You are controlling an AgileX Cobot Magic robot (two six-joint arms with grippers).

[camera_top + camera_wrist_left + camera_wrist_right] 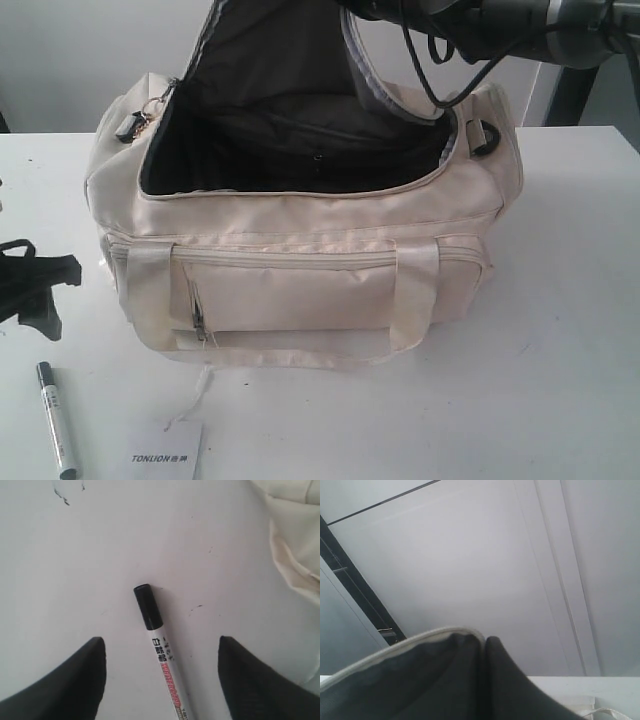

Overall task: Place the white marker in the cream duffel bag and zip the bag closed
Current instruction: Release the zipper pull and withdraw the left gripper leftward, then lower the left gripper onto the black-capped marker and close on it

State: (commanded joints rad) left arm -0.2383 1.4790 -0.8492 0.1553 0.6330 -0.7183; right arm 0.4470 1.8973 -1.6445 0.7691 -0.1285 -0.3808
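Note:
The cream duffel bag (300, 250) stands in the middle of the table with its top wide open, showing dark lining. Its top flap (290, 50) is held upright. My right gripper (484, 641) is shut on the flap's cream-edged rim (420, 642); its arm (470, 20) reaches in from the upper right. The white marker (56, 418) lies flat on the table at the front left, dark cap pointing away. My left gripper (161, 641) hovers over it, open, with the marker (161, 650) between the two fingers (75, 680) and touching neither.
A white "TONLION" card (165, 455) lies on the table in front of the bag, to the right of the marker. The bag's side (295, 535) is close beside the left gripper. A gold chain pull (150, 112) hangs at the bag's left end.

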